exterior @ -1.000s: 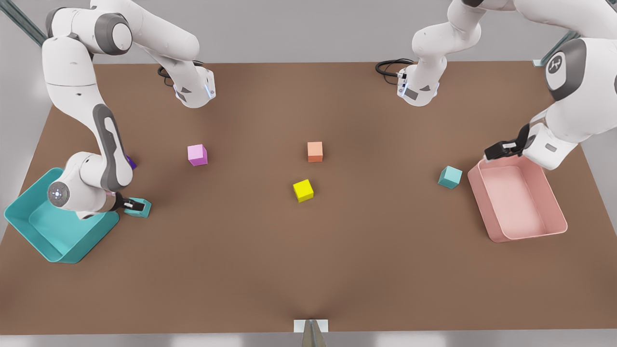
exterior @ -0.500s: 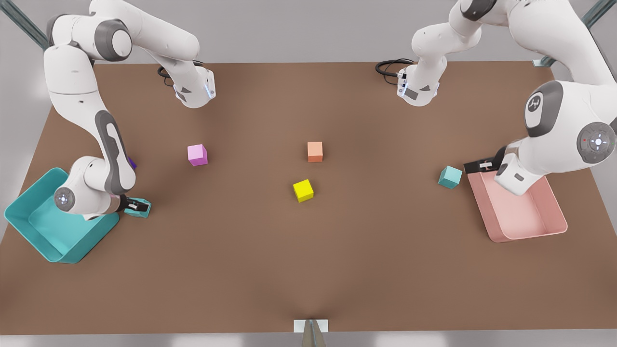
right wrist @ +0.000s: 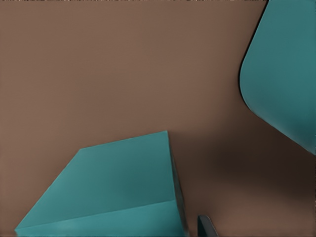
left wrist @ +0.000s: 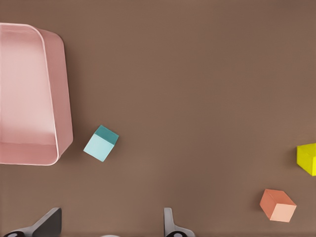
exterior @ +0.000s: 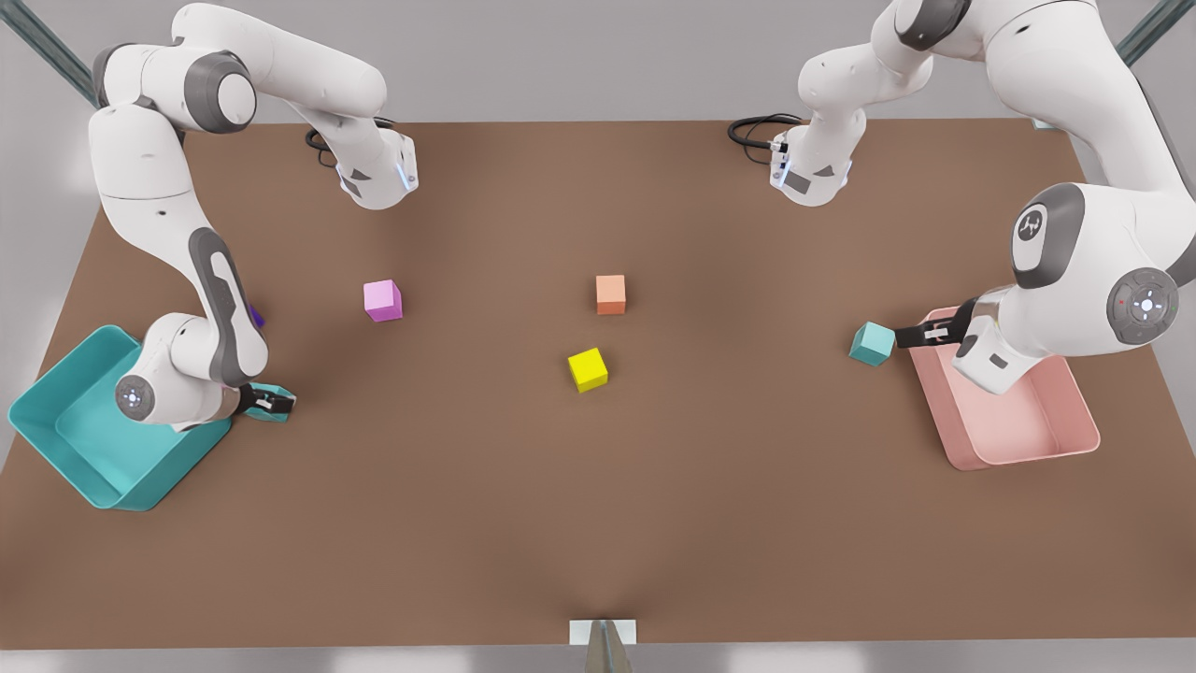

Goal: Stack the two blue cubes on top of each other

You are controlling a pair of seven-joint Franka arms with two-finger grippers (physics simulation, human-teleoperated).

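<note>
Fingers (left wrist: 170, 224) spread, left gripper (exterior: 920, 334) now nearer teal cube (exterior: 873, 343)

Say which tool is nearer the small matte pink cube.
Right. The right tool is near it, by the teal bin; the left tool is far off, by the pink bin.

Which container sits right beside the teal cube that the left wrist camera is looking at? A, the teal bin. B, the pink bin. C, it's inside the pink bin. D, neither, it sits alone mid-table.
B: the teal cube rests on the table just outside the pink bin wall.
</note>
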